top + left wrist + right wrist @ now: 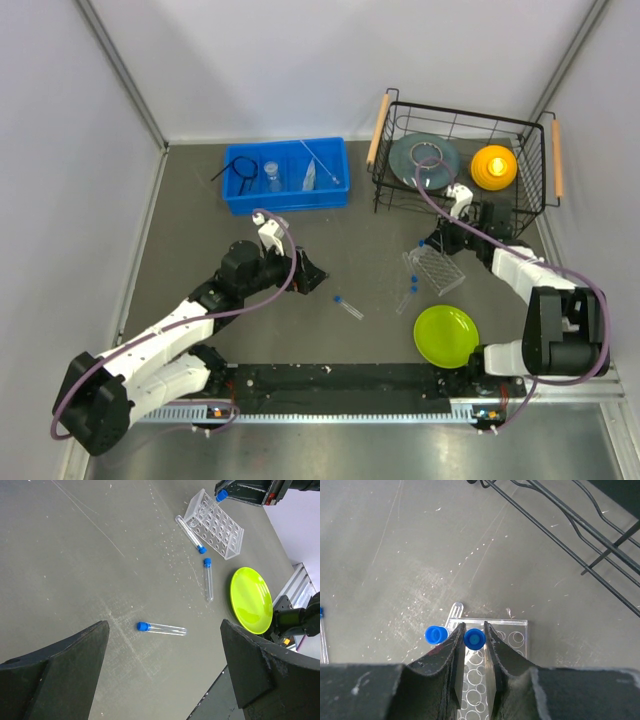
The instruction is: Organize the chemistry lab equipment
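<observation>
A clear perforated tube rack (438, 268) lies right of centre. My right gripper (474, 626) is shut on a blue-capped tube (474, 638), held upright over the rack's (515, 630) end holes; the left wrist view shows that tube (221, 495) above the rack (215, 525). A second tube (436, 634) lies against the rack's side. Another tube (208, 578) lies nearer the plate. My left gripper (164, 622) hangs open above a lone tube (161, 628) lying flat; in the top view that gripper (312, 277) is left of this tube (348, 307).
A blue bin (287, 195) at the back holds a black ring on a rod (243, 167), a small jar (273, 177) and a clear packet (310, 176). A wire basket (385, 150) holds a grey dish (424, 158) and an orange bowl (494, 166). A lime-green plate (445, 335) lies near the front.
</observation>
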